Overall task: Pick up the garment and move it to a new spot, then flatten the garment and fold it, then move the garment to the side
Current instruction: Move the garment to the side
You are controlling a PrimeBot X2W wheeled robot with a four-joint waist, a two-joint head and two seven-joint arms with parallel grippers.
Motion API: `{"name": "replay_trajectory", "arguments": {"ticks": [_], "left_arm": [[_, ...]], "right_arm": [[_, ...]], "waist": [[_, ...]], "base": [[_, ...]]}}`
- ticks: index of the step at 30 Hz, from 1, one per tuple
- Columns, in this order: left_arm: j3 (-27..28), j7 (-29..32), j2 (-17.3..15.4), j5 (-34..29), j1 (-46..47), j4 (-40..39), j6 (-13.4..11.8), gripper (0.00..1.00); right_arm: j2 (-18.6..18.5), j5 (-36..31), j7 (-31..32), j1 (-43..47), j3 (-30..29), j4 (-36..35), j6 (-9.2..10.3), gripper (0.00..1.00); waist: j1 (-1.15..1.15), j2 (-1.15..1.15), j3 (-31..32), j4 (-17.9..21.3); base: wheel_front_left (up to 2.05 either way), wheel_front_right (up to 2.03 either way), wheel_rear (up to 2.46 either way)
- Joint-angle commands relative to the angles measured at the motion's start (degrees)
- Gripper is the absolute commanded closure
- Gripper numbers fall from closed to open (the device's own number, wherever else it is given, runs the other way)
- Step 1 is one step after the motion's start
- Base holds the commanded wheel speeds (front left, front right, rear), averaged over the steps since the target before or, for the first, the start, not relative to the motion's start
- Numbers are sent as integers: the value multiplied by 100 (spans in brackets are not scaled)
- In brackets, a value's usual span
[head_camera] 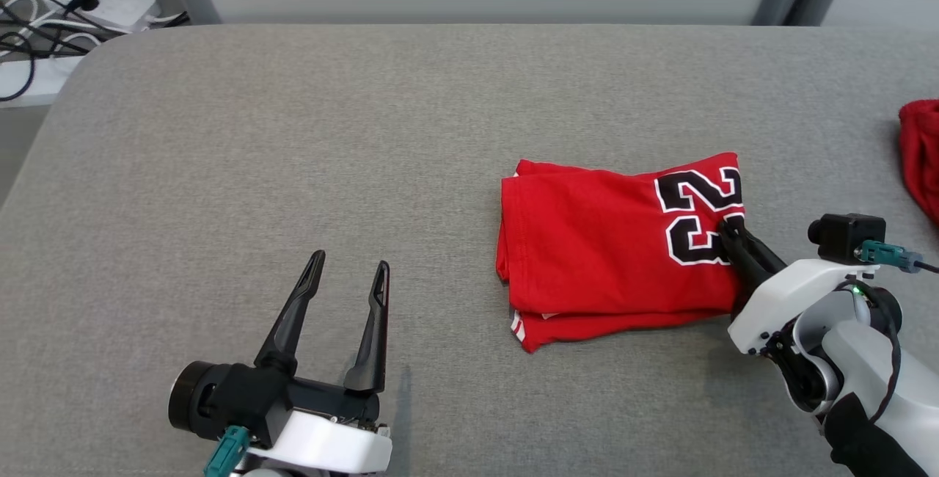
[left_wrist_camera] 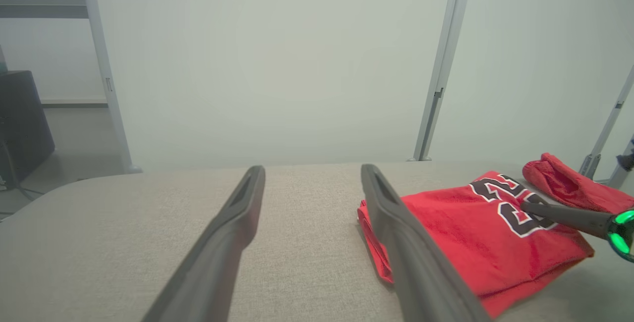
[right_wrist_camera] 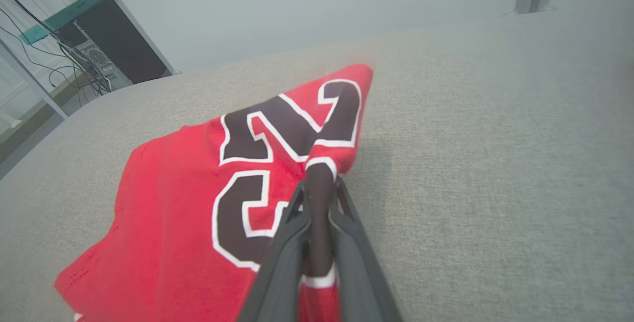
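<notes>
Head view, table (head_camera: 293, 132): grey cloth-covered top with a rounded far-left corner.
Head view, garment (head_camera: 601, 242): red jersey with a black, white-edged "23", folded into a rough rectangle and lying on the table's right half.
Head view, right gripper (head_camera: 730, 227): at the table's near-right part, fingertips on the jersey's right edge at the number.
Head view, left gripper (head_camera: 350, 259): over the table's near-left part, jaws spread wide with nothing between them.
Head view, red cloth (head_camera: 923, 154): at the table's right edge.
Head view, power strip (head_camera: 110, 0): with cables, beyond the table's far-left corner.
Left wrist view, left gripper (left_wrist_camera: 312, 168): fingers apart, bare table (left_wrist_camera: 124, 223) between them.
Left wrist view, garment (left_wrist_camera: 446, 233): right part lifted off the table, with the right gripper (left_wrist_camera: 527, 207) at its number.
Right wrist view, right gripper (right_wrist_camera: 321, 183): jaws pressed together on a pinch of the garment (right_wrist_camera: 173, 203) at its printed edge, which is lifted off the table (right_wrist_camera: 495, 163).
</notes>
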State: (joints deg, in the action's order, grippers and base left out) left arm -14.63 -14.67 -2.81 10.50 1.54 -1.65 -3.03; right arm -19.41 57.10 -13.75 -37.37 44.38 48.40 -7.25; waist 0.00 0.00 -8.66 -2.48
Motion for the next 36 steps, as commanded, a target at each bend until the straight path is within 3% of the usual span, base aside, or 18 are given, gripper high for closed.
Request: {"name": "replay_trajectory", "arguments": {"ticks": [1,23,36], "left_arm": [[197,-33,-7,-81,245,-131,34,0],[300,-33,-7,-364,362,-15,236,0],[313,-33,-7,-479,518,21,291,0]], "right_arm": [[-21,-67,-124,8,-63,-155,-24,100],[234,-549,-125,411,-712,-427,-24,100],[344,-698,-125,388,-830,-537,-24,100]], "waist": [[0,0,-30,238],[0,0,-167,1652],[0,0,-395,2192]], "base": [[0,0,0],[0,0,0],[0,0,0]]}}
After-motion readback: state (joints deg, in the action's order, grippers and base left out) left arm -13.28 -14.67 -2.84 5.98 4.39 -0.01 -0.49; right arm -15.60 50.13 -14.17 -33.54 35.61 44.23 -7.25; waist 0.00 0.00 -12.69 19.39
